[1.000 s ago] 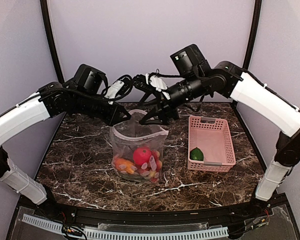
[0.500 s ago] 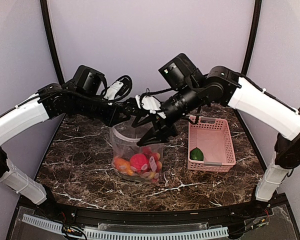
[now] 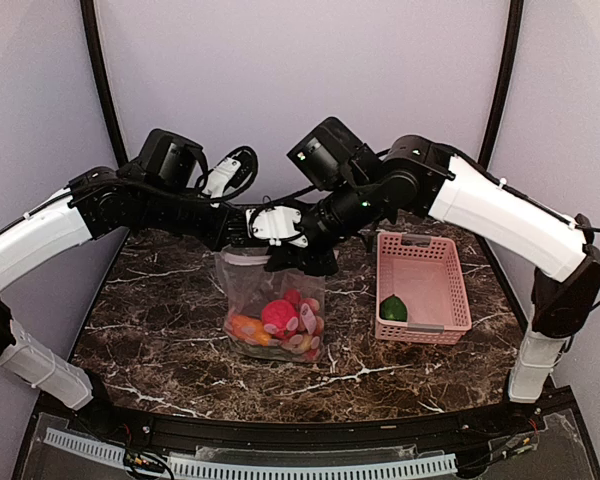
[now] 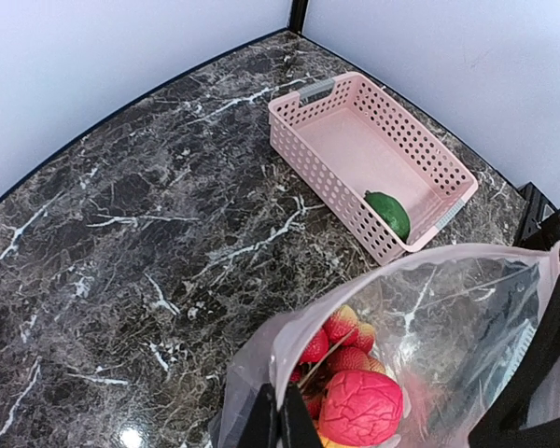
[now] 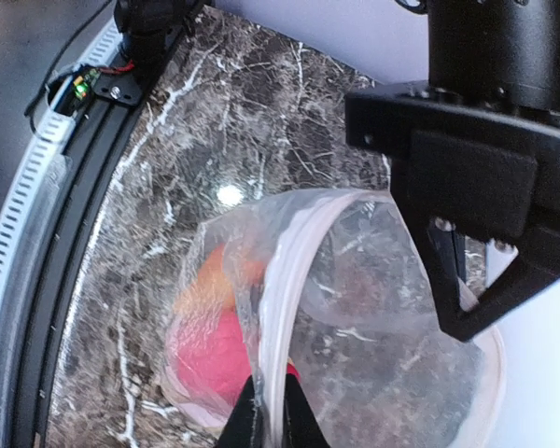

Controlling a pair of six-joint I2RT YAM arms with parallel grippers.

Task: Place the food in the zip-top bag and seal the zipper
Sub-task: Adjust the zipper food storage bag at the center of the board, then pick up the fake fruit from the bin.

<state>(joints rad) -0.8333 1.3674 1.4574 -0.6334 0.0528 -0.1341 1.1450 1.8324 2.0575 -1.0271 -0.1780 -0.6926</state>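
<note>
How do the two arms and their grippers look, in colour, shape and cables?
The left arm and the right arm have smooth white rounded shells on the long links and black joints. Each wrist carries a black boxy housing. Thin black cables loop near the wrists. The left gripper and the right gripper have slim black fingers. No markings are legible.

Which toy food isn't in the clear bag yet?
The green toy vegetable: it lies in the pink slotted plastic basket; the red and orange pieces are inside the clear plastic bag.
</note>
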